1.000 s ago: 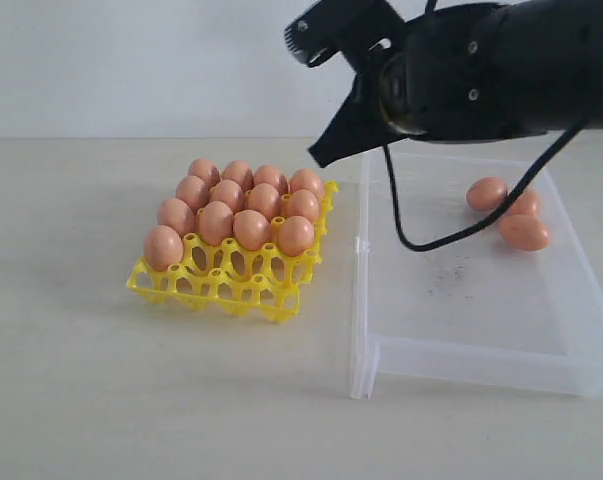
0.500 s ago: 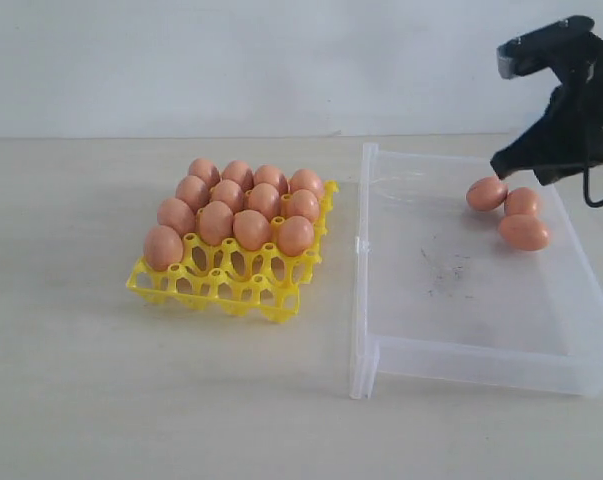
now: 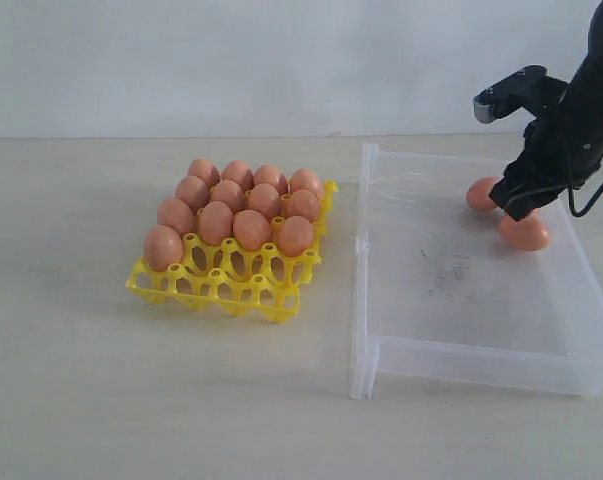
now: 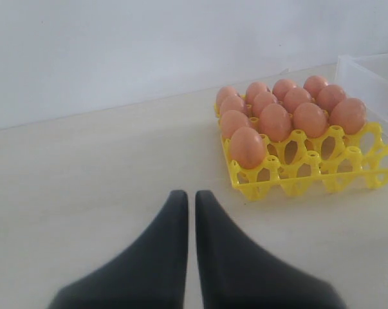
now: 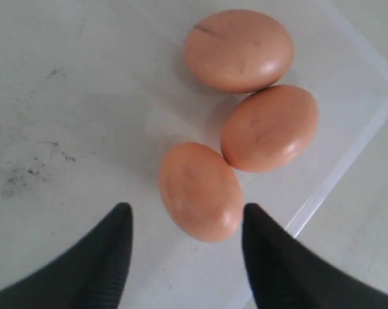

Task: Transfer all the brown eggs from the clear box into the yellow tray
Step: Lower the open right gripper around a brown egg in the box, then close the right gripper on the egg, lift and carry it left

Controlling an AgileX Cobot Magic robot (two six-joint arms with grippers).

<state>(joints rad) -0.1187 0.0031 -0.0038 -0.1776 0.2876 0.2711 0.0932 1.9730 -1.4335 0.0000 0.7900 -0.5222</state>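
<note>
While jaws gape, eggs (image 5: 200, 191) hug wall (image 5: 340, 168)

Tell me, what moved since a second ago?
The right arm swung away from beside the yellow tray to the far end of the clear box and dipped towards the three brown eggs there. Its jaws opened and hold nothing yet. The thirteen eggs in the tray, the three in the box, and the box itself stayed put.

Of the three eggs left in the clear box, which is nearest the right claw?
The egg facing the gap of the open right claw. The other two lie beyond it: the middle egg touches it, the far egg sits farthest.
</note>
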